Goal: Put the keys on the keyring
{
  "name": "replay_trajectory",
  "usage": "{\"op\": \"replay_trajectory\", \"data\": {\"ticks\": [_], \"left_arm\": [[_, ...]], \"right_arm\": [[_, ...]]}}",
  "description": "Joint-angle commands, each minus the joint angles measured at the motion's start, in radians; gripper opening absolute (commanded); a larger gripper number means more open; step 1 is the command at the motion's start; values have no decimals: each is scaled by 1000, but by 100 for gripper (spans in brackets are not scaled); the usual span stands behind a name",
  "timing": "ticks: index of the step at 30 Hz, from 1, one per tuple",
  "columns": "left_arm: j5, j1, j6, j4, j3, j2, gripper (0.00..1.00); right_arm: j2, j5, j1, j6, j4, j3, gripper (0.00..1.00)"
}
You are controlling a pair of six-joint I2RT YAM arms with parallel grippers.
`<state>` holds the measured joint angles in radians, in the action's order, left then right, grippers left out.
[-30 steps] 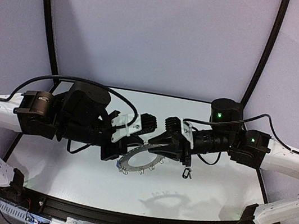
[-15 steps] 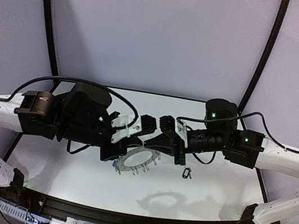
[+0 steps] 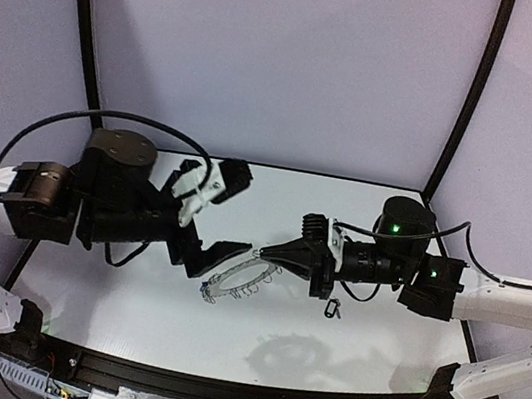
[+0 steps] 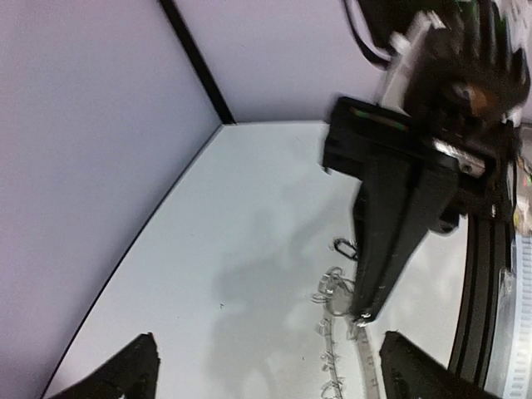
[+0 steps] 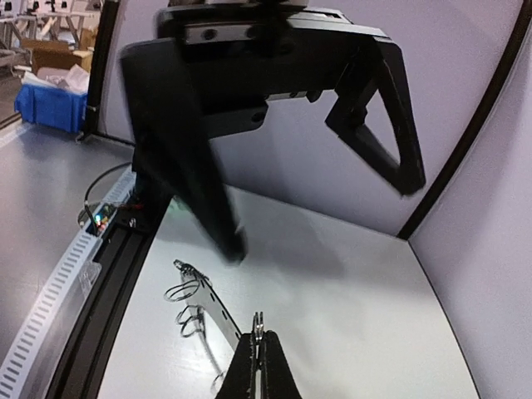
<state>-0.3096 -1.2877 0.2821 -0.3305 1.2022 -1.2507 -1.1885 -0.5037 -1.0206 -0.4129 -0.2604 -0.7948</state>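
Near the middle of the surface, the right fingers (image 3: 264, 253) are pressing tightly together, pinching the right rim of the keyring (image 3: 236, 280). In the right wrist view the two tips are meeting with only the flat grey band (image 5: 213, 306) running out between them. The keyring is hanging tilted from that grip, sloping down and to the left. Its thin wire loops (image 5: 184, 290) are sticking out along the rim. I cannot tell whether its low left end is touching the surface (image 3: 126, 314).

Just left of the ring, the left fingers (image 3: 220, 255) are standing spread wide apart and grasping nothing. One is reaching toward the far edge and the other is lying close beside the ring's upper left rim, though contact cannot be judged. In the left wrist view both tips (image 4: 125, 372) are showing at the bottom corners, with the clenched right fingers and the ring between them.

Toward the right edge, the small black-headed key (image 3: 333, 308) is lying on the surface under the right arm's wrist, apart from the ring.
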Motion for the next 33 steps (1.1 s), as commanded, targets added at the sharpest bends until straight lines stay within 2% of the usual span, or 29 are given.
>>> {"op": "replay_trajectory", "data": {"ticks": [1,8,12,17,21,29,33], "left_arm": [[-82,-3,-95,117,-77,139,99],[-8,-2,-187,138,-143,227,99],[48,-2,-174,177,-137,198,92],[197,-3,-139,168,-61,136,79],[261,-2,-129,158,-19,98,69],[305,-2,-120,86,-13,110,60],[295,-2,-118,87,-23,111,47]], "right_arm": [[45,-68,-10,93,-279,30,0],[75,-137,-9,318,-567,91,0],[40,-187,-9,391,-651,78,0],[-8,-190,-9,407,-660,53,0],[-29,-152,-10,385,-635,49,0],[-36,-103,-10,363,-619,53,0],[-35,-122,-9,371,-617,43,0]]}}
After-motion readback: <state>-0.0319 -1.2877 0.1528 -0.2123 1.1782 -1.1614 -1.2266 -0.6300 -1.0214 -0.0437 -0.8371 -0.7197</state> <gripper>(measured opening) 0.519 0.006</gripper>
